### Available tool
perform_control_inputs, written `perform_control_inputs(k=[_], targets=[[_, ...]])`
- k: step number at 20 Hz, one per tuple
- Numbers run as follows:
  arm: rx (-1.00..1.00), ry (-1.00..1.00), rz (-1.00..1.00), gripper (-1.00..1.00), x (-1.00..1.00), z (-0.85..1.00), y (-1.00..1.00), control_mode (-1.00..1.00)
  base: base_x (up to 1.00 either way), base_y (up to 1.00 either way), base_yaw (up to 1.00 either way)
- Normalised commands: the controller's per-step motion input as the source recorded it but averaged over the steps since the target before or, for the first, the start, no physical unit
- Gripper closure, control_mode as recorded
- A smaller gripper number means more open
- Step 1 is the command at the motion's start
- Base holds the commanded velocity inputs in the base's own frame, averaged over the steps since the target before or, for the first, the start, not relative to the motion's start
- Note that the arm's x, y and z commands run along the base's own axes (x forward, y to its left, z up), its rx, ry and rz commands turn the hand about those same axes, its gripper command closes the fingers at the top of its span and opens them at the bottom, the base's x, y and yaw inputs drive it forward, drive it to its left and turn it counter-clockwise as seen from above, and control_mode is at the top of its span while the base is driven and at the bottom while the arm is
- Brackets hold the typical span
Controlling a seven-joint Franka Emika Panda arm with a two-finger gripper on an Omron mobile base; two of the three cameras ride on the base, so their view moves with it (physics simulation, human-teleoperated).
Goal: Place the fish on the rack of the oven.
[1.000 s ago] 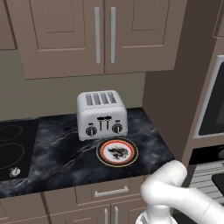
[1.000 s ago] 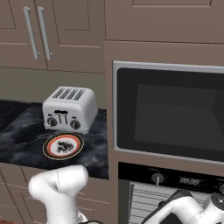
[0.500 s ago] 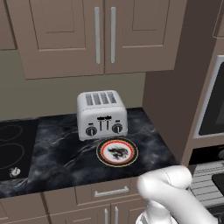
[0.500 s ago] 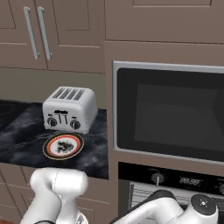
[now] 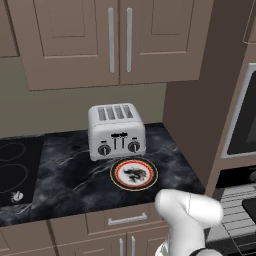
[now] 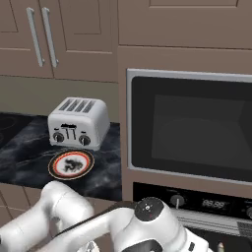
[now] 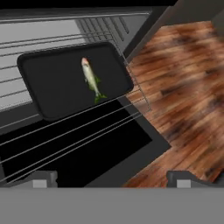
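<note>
The jaws [image 7: 112, 179] stood wide apart and held nothing, their tips low in the hand view. Beyond them the fish [image 7: 91, 79], slender, greenish-grey with a pale belly and reddish head, lay on a dark tray [image 7: 48, 87] resting on the rack [image 7: 65, 135] of thin wires, above the wooden floor [image 7: 183, 87]

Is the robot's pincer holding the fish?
No, the pincer holds nothing. The fish lies on a dark tray over the rack.
</note>
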Motion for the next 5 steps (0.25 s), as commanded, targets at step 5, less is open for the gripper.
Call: perform_control_inputs(k=[5], targets=[[-0.11, 0.07, 0.00, -1.00, -0.10, 0.67, 0.78, -1.00, 0.00, 0.00, 0.00]])
